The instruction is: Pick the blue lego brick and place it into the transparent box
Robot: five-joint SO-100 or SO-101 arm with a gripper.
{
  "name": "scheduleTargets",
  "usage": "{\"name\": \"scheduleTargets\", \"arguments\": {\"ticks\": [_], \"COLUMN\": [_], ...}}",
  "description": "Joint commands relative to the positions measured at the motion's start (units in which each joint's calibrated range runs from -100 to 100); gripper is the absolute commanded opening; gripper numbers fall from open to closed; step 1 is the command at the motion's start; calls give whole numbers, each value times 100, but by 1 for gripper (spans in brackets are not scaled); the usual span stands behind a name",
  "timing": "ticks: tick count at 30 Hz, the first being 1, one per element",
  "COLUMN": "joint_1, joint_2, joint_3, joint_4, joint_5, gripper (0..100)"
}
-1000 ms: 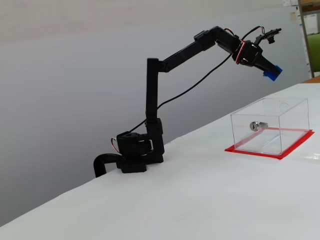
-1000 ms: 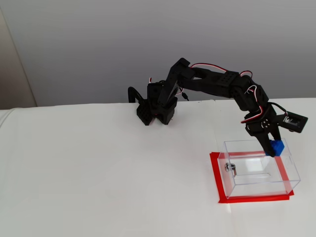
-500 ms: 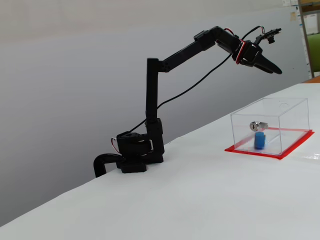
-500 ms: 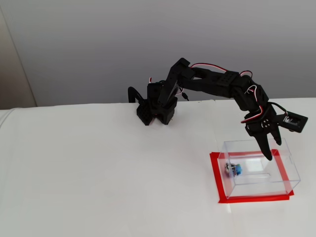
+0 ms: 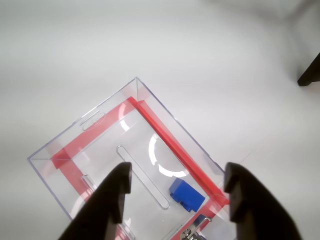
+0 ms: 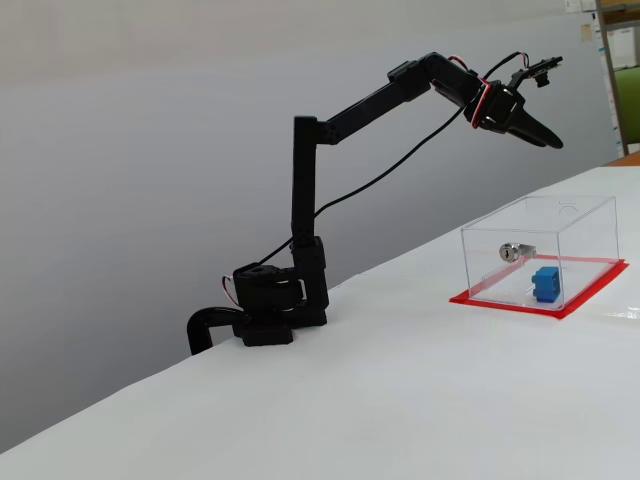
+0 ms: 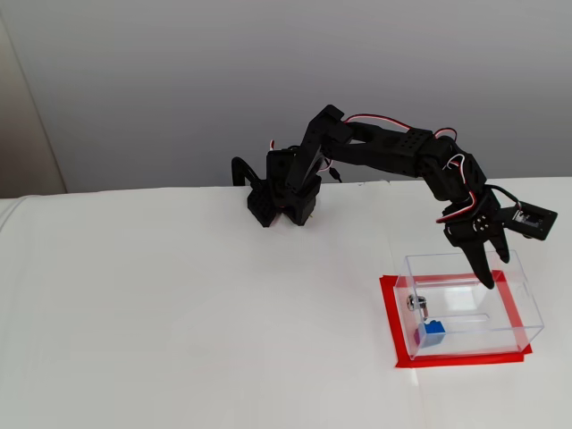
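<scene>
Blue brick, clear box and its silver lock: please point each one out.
blue brick (image 5: pixel 186 194): wrist view, on its top face.
clear box (image 6: pixel 580 236): a fixed view, on its side wall.
silver lock (image 6: pixel 510 251): a fixed view, on the metal cylinder.

In the wrist view the jaws run off the bottom edge, so only their tips show. The transparent box (image 5: pixel 145 165) is cut there too, its silver lock (image 5: pixel 192 234) half out of the picture. A dark shape (image 5: pixel 311 72) at the right edge cannot be identified. In a fixed view the shelving (image 6: pixel 618 70) at the top right corner is cropped and blurred.
</scene>
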Motion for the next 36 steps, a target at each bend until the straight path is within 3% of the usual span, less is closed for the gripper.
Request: {"name": "scheduleTargets", "arguments": {"ticks": [1,4,20,36], "joint_1": [-29,-29,245,1590], "joint_2": [-209,-209,-616,-3357], "joint_3": [-75,-84,6,3089], "joint_4": [18,18,18,18], "joint_5": [38,38,49,38], "gripper": [8,2,2,2]}}
